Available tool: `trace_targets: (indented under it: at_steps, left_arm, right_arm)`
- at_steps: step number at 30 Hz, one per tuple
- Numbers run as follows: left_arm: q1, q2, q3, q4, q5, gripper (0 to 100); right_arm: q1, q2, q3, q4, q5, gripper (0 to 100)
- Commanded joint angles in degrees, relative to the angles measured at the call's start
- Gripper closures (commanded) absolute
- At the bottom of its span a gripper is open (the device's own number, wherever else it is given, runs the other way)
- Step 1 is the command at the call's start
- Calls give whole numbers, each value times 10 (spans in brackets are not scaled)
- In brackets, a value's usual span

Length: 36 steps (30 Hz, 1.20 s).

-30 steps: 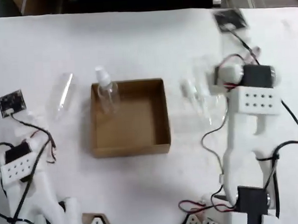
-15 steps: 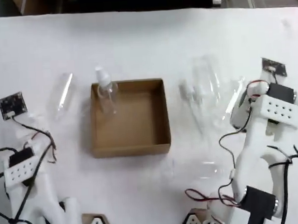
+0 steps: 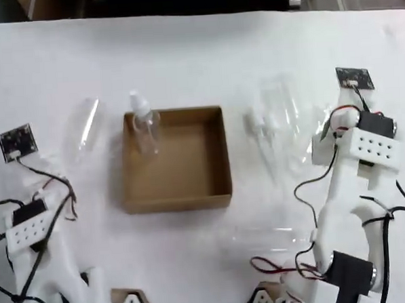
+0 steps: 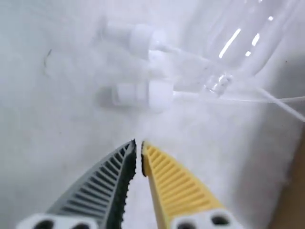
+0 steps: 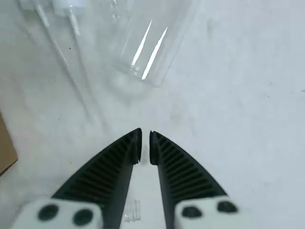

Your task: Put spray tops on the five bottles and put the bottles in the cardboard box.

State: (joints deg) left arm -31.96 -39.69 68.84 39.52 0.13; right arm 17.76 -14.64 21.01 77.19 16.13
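A cardboard box (image 3: 226, 157) sits mid-table. At its back left corner stands a clear bottle (image 3: 145, 124) with a white spray top on. Another clear bottle (image 3: 84, 127) lies left of the box, and more bottles (image 3: 285, 106) and loose spray tops (image 3: 259, 121) lie right of it. One bottle (image 3: 265, 238) lies in front of the box. My left gripper (image 4: 138, 143) is shut and empty, just short of two white spray tops (image 4: 143, 93) beside a bottle (image 4: 238, 43). My right gripper (image 5: 144, 134) is shut and empty, a little short of a bottle's (image 5: 152, 38) base.
The left arm (image 3: 26, 228) stands at the table's front left, the right arm (image 3: 358, 147) at the right with cables trailing to its base. Thin spray tubes (image 5: 71, 28) lie beside the right-hand bottle. The box corner (image 5: 5, 148) shows at the right wrist view's edge.
The right arm swung away from the bottles to the right and drew back. A clear bottle now lies in front of the box. The left arm stayed in place.
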Motion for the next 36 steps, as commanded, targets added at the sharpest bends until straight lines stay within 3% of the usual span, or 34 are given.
trace_targets:
  at_steps: [1, 9, 16, 19, 23, 24, 32, 36]
  left_arm:
    - [-1, 3, -3, -12, -7, 976]
    - [0, 0, 6, -17, -6, 976]
    - [16, 0, 7, -18, -7, 976]
    - [16, 0, 7, -18, -7, 976]
    - [16, 0, 7, -18, -7, 976]
    - [17, 0, 6, -18, -7, 976]
    - [18, 0, 6, -18, -7, 976]
    - [18, 0, 6, -18, -7, 976]
  right_arm:
    - [-28, -15, -3, -17, 55, 977]
    - [-10, 18, 24, -10, 178, 977]
    - [-3, 20, 52, 94, 273, 977]
    - [-6, 7, 56, 124, 401, 981]
    - [-1, -7, 57, 226, 689, 981]
    - [0, -18, 62, 221, 721, 981]
    - [-76, -84, 175, 218, 881, 981]
    - [-131, -102, 233, 217, 867, 981]
